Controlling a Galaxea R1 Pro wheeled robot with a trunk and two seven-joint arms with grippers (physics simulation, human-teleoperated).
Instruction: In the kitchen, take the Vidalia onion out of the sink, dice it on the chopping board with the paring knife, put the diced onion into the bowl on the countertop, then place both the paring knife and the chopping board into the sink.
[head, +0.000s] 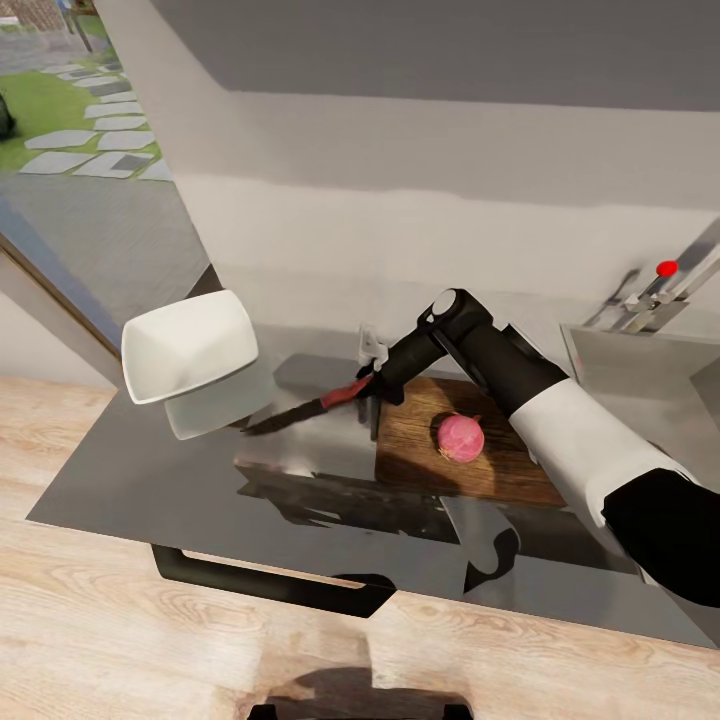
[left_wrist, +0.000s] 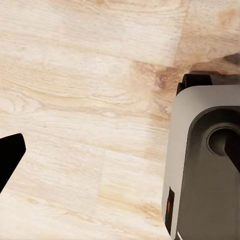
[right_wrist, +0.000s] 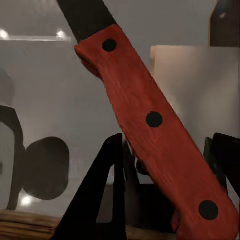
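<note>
The right gripper (head: 375, 388) has its two dark fingers (right_wrist: 97, 200) closed around the red-orange handle of the small paring knife (head: 300, 407) — in the right wrist view the riveted handle (right_wrist: 150, 130) runs between them, gripped near its butt end. From the gripper the knife points out over the glossy grey steel countertop (head: 150, 470), its dark pointed blade tilted a little downward, the tip near the white square-rimmed bowl (head: 190, 345); whether tip and bowl touch cannot be told. The bowl stands on the countertop at its window end, with its reflection just below it in the steel.

The gripper itself sits over the window end of the brown wooden rectangular chopping board (head: 420, 450), which lies flat on the countertop. On the board, just beside the gripper and under the black-and-white right forearm (head: 560, 420), rests the round pinkish-red onion (head: 460, 437) — whole, apart from the blade. Beyond the arm, at the far end of the counter, is the corner of the stainless-steel sink (head: 640, 365) with its chrome faucet and red-knobbed lever (head: 666, 268).

In the left wrist view one black fingertip of the left gripper (left_wrist: 10, 155) hangs above the pale wooden plank floor (left_wrist: 85, 90), beside the robot's grey base (left_wrist: 205, 165); how far those jaws are parted cannot be told.
</note>
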